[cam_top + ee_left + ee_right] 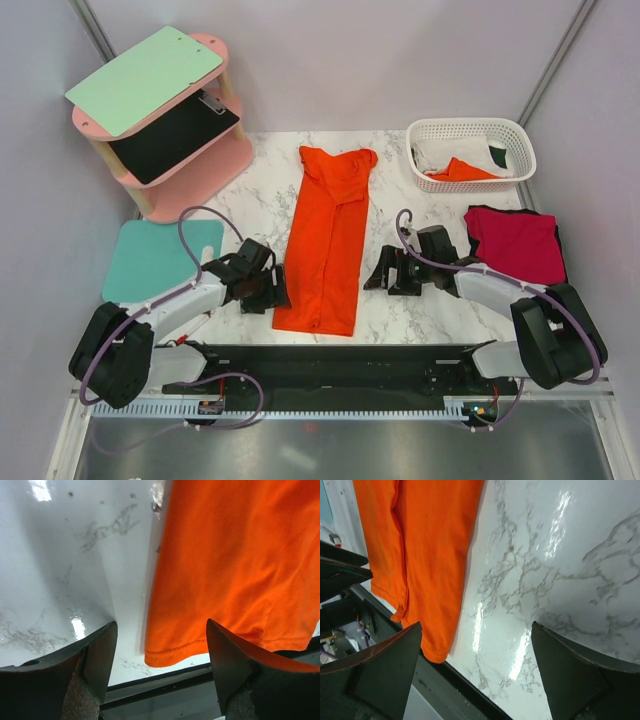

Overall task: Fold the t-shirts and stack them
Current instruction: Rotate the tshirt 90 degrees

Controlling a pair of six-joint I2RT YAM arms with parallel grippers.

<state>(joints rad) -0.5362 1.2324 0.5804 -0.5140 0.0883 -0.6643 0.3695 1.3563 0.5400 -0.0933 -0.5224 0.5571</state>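
Roughly midway, I judge. The orange t-shirt (328, 245) lies down the middle of the tabletop (260, 195), running from near the far edge to the near edge as a long narrow strip with its sleeves and sides turned in. The crosswise folds are not yet made.

My left claw (272, 290) is spread and empty, low beside the strip's near left hem corner and with one finger over the cloth. My right claw (380, 272) is likewise spread and holds nothing, just off the strip's right side.

By the right edge a crimson t-shirt (515, 245) lies folded on something black (556, 230), probably a folded black shirt, so the stack is begun. The white lattice basket (470, 127) at the far right corner holds crumpled shirts (462, 170) in orange, white and dark green, all left to fold.
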